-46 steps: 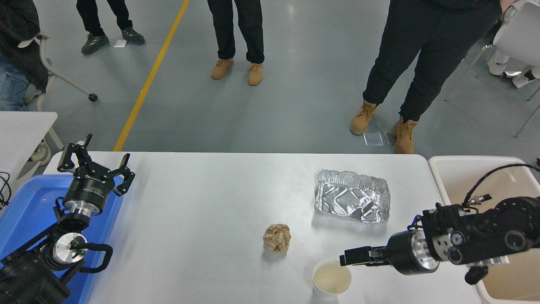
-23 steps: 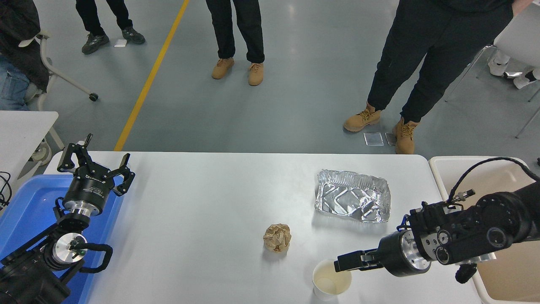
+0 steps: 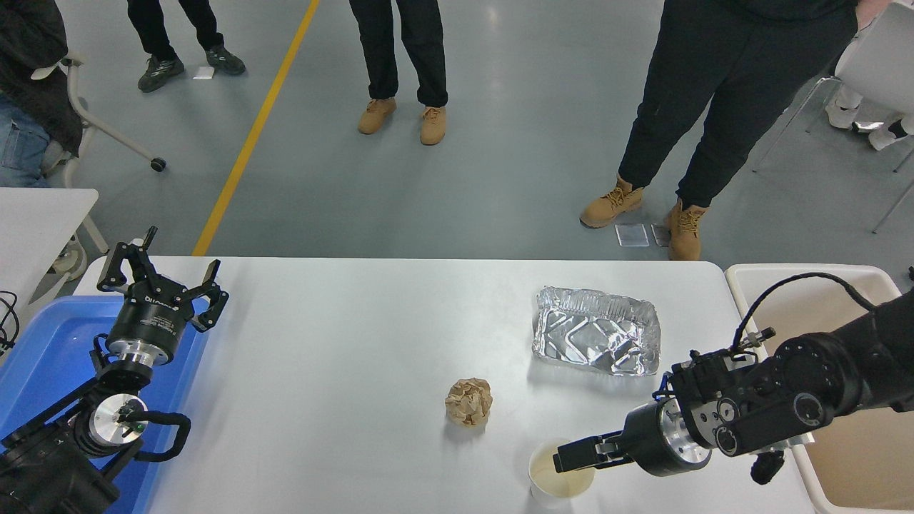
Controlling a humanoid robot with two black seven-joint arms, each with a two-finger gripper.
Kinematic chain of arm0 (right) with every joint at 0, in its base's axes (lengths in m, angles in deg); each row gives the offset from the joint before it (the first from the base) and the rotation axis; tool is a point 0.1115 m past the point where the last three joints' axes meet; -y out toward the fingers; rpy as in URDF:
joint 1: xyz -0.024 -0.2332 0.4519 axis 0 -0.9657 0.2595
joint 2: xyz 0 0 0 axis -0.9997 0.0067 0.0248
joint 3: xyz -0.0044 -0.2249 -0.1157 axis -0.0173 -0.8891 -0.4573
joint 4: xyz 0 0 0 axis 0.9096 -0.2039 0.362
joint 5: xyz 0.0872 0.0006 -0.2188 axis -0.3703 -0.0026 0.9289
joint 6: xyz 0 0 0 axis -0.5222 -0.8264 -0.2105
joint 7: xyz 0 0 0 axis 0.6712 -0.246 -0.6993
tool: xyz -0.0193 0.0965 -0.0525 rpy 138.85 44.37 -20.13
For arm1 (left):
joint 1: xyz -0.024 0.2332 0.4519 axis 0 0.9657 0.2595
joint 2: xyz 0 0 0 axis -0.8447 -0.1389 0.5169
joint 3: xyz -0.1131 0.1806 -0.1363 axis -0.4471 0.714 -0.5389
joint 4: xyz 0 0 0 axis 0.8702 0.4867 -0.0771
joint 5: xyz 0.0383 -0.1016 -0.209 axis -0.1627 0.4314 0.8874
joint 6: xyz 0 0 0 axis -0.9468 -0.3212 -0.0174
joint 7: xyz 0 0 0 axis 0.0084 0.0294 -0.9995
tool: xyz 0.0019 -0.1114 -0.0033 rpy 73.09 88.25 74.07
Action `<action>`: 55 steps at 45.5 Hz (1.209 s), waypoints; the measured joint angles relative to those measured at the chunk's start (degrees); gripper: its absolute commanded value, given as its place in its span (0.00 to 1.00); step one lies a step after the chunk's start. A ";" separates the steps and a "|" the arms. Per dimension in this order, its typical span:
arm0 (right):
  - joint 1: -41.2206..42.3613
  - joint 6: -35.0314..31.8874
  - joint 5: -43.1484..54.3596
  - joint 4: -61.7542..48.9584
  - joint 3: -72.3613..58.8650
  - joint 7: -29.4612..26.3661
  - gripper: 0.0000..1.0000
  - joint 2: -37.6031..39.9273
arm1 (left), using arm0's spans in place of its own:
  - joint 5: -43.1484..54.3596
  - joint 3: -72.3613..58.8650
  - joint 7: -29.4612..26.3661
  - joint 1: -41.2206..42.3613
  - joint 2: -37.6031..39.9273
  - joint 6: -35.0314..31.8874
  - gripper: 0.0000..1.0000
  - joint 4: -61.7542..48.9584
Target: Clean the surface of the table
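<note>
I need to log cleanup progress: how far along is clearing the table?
Nothing looks cleared yet. The foil tray, crumpled paper ball and paper cup all sit on the table surface. In hand: the right gripper is at the cup's rim. The left gripper is parked over the blue bin.

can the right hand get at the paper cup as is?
Probably yes. The right hand is already at the cup rim, fingers over its mouth; the paper ball and foil tray sit clear of it.
</note>
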 measured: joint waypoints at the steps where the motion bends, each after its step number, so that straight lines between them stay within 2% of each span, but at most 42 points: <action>1: -0.05 0.06 0.00 -0.08 0.00 0.02 0.98 -0.11 | 0.00 0.00 0.00 0.00 0.00 0.00 0.99 0.00; 14: -1.55 0.77 0.04 -1.62 -0.01 0.22 0.97 -0.92 | 0.01 0.00 0.00 0.00 0.00 0.00 0.99 0.00; 22: -2.65 1.48 0.46 -2.54 -0.01 0.34 0.90 -1.08 | 0.02 0.00 0.00 0.00 0.00 0.00 0.99 0.00; 38: -4.99 2.36 0.81 -3.92 -0.02 0.79 0.86 -1.20 | 0.03 0.00 0.00 0.00 0.00 0.00 0.99 0.00; 46: -5.89 2.92 0.94 -4.28 -0.05 1.13 0.78 -1.21 | 0.03 0.00 0.00 0.00 0.00 0.00 0.99 0.00; 51: -6.13 3.15 1.01 -4.39 -0.15 1.33 0.64 -1.21 | 0.03 0.00 0.00 0.00 0.00 0.00 0.99 0.00; 55: -6.23 3.29 1.11 -4.44 -0.47 1.50 0.59 -1.21 | 0.03 0.00 0.00 0.00 0.00 0.00 0.99 0.00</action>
